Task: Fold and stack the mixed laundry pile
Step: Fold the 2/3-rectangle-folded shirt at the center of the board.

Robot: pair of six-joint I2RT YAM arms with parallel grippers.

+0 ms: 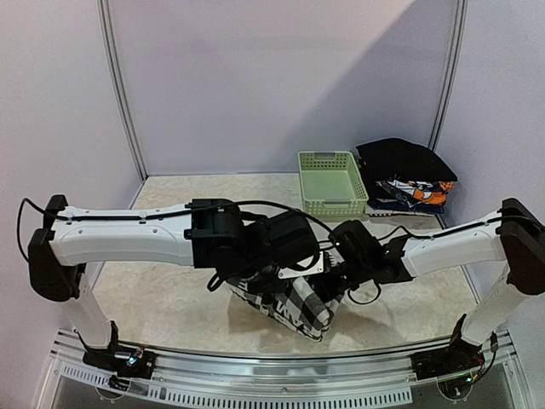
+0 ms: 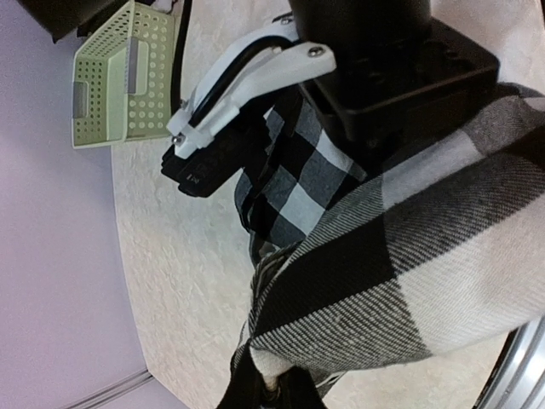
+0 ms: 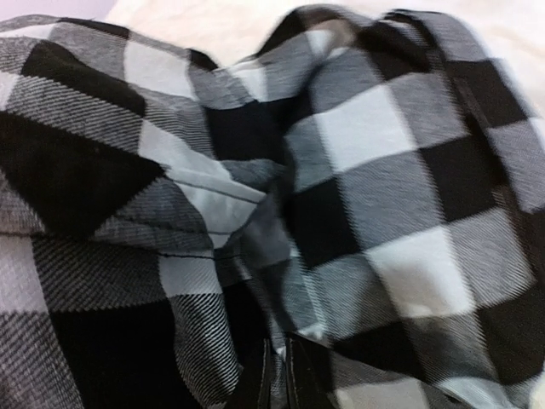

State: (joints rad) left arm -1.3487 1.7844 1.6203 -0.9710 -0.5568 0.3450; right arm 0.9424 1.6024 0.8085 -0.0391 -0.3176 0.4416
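From here my left claw (image 2: 271, 394) is clenched on a fold of the soft black-and-white checked shirt (image 1: 300, 311), which sits bunched on the beige table (image 1: 162, 294), front middle. The right claw (image 3: 274, 379) is pinching the same shirt. Back right there's the pale green slotted plastic basket (image 1: 332, 181), then the plain black cloth (image 1: 404, 158) lying on the orange-blue-white printed pieces (image 1: 417, 192).
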